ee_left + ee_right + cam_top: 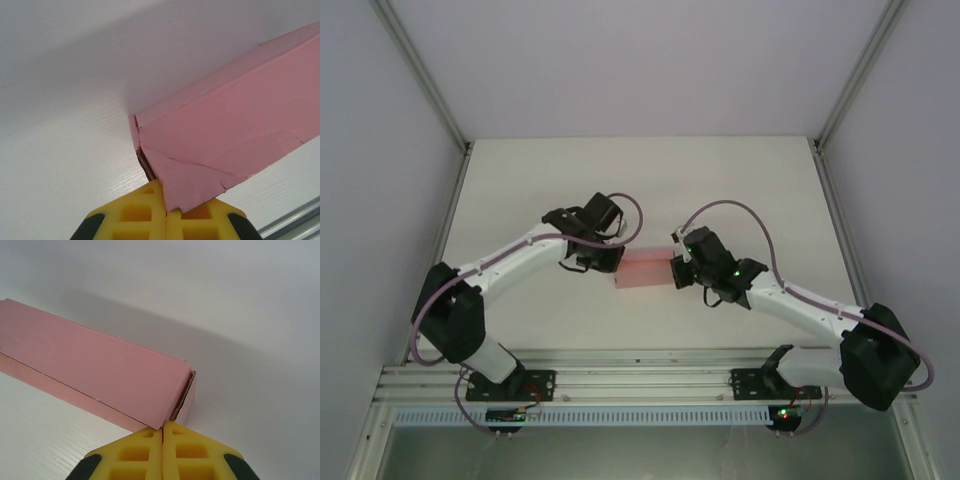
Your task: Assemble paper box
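The paper box [645, 270] is a pink, long, flat folded carton held above the white table between my two grippers. In the left wrist view the paper box [235, 125] has a jagged end flap [195, 185] that runs down into the seam of my left gripper [170, 201], whose yellow fingers are shut on it. The left gripper [608, 262] is at the box's left end. My right gripper [163, 424] is shut, its tips touching the corner of the paper box [90, 360] at the partly open end flap [185, 400]. That right gripper [677, 272] meets the box's right end.
The white table [640, 180] stretches beyond the box toward the back wall. Aluminium frame posts [430, 80] rise at both back corners, and a rail [640, 380] runs along the near edge by the arm bases.
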`<state>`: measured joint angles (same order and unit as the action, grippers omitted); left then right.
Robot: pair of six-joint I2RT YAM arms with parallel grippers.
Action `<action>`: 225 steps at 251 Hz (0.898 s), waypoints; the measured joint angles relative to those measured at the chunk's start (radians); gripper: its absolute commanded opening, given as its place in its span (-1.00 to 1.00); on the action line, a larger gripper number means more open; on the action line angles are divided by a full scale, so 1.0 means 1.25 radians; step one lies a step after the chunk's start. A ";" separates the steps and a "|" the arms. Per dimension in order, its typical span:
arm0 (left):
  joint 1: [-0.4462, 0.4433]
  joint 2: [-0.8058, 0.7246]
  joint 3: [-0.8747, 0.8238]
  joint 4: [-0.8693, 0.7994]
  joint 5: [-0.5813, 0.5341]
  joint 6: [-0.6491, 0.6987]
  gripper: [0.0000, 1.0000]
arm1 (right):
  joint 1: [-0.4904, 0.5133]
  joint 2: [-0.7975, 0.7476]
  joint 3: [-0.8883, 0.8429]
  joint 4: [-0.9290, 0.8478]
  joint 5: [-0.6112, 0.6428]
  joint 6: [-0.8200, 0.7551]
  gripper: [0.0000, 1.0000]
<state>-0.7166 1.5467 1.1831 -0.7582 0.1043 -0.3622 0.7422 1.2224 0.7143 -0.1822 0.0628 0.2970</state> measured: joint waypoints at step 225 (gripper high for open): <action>-0.023 -0.006 -0.008 0.018 -0.018 0.027 -0.50 | -0.106 0.047 0.016 0.030 -0.126 0.128 0.45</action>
<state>-0.7460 1.5387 1.1736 -0.7357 0.0822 -0.3279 0.6094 1.2816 0.7341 -0.1452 -0.0948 0.4576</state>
